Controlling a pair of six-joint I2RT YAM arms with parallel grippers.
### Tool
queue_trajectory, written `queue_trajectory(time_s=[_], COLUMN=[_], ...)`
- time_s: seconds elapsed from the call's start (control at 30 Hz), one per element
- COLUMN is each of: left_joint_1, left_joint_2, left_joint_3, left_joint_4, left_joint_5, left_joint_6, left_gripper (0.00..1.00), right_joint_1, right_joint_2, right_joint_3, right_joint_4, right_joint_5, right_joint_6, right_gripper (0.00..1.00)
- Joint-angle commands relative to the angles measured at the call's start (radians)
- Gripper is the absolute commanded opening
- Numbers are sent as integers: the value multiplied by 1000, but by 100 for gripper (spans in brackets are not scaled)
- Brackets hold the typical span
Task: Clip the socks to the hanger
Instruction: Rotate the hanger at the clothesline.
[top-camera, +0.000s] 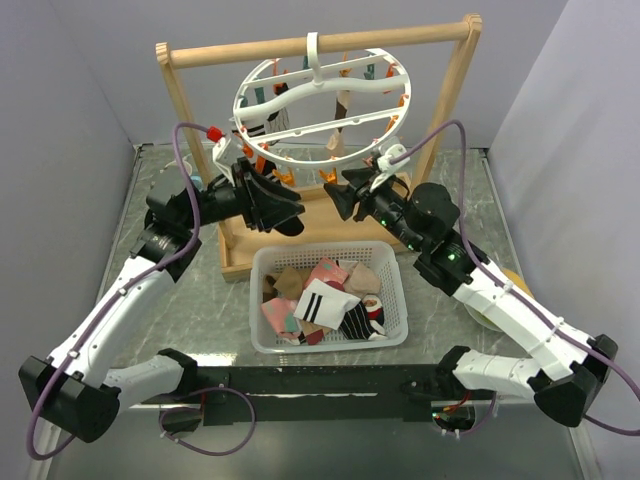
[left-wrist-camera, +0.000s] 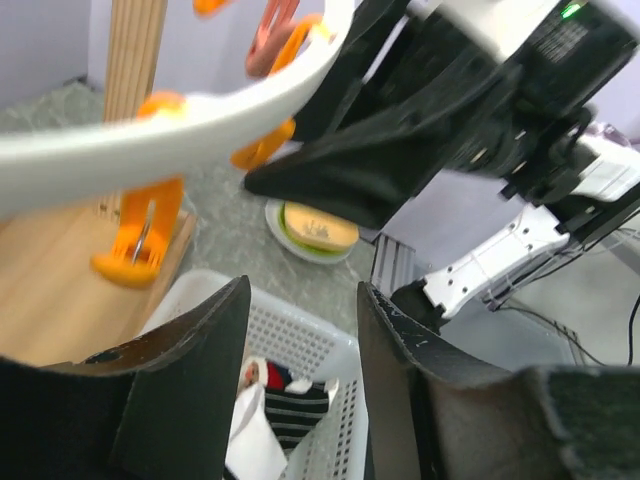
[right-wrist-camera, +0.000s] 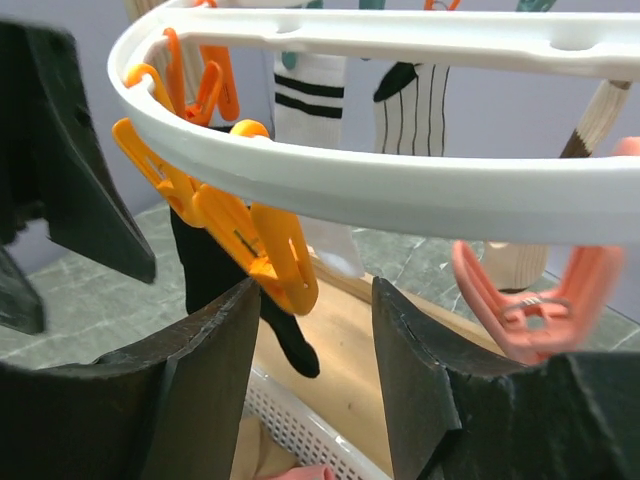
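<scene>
1 hanger (top-camera: 320, 95), white ring, hooked on the crossbar of 1 wooden frame (top-camera: 185, 110) and hanging tilted. 1 white basket (top-camera: 330, 347) sits in front of the frame, between the two arms.

Socks (top-camera: 325, 300): a loose pile in the basket, roughly seven or eight, too overlapped for an exact count. The colours are pink, tan, black and black-and-white stripe. In the right wrist view, 4 more hang from the ring: white with black bands, thin-striped with a dark toe, tan with a brown cuff, and black.

Pegs (right-wrist-camera: 255, 240): several orange and one salmon on the near rim, with teal ones further back. The total is unclear.

2 grippers. The left gripper (top-camera: 285, 215) is under the ring's left front, above the basket's back edge. Its fingers (left-wrist-camera: 200, 370) are spread with nothing between them, and the rim passes above them.

The right gripper (top-camera: 340, 195) is under the ring's right front, tip facing the left one at close range. Its fingers (right-wrist-camera: 210, 370) are spread and hold nothing. An orange peg hangs just over the gap, beside one finger; contact can't be judged.

All basket socks lie below both grippers, apart from them.
</scene>
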Motion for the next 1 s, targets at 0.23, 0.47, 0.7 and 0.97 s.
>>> queue_trajectory(time_s=[0.23, 0.47, 0.7, 0.97], left_joint_1=[-37, -37, -37, -34], left_joint_2=[18, 27, 67, 66], left_joint_3=[93, 81, 127, 132], left_joint_4=[90, 50, -5, -46], left_joint_5=[-191, -331, -499, -735], left_joint_6=[29, 55, 100, 158], left_gripper=[43, 43, 36, 35], right_joint_1=[-5, -5, 16, 93], right_joint_2=[45, 42, 37, -38], right_joint_3=[66, 74, 58, -11], right_joint_4=[93, 83, 63, 24], right_joint_5=[-10, -35, -41, 5], right_joint_6=[-44, -31, -1, 13], right_gripper=[33, 10, 9, 42])
